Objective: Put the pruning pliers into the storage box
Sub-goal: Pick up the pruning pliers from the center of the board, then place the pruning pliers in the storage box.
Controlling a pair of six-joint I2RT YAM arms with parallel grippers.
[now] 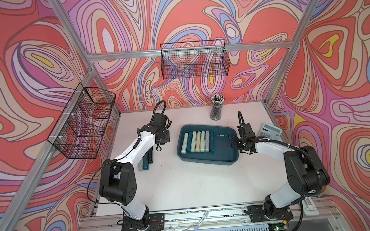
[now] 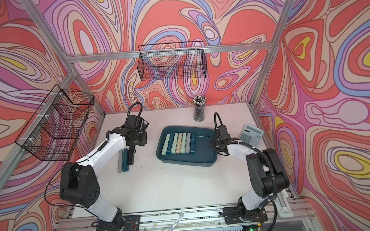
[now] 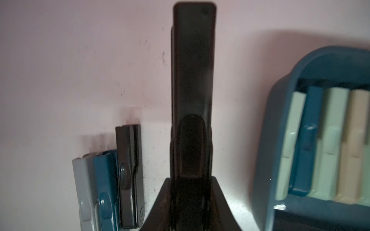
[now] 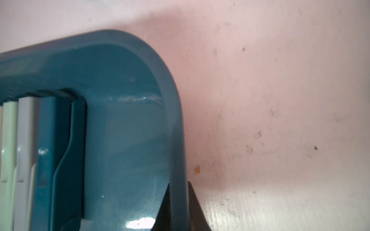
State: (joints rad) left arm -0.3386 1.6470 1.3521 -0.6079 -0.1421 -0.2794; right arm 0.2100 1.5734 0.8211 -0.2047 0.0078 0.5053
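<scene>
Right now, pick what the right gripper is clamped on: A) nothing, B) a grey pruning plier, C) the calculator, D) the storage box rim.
D: in the right wrist view the right gripper pinches the raised rim of the storage box, one finger on each side.

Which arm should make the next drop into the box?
Left: the left claw grips the black pliers, with the storage box close beside it. The right claw is clamped on the box's rim, likely steadying it.
</scene>
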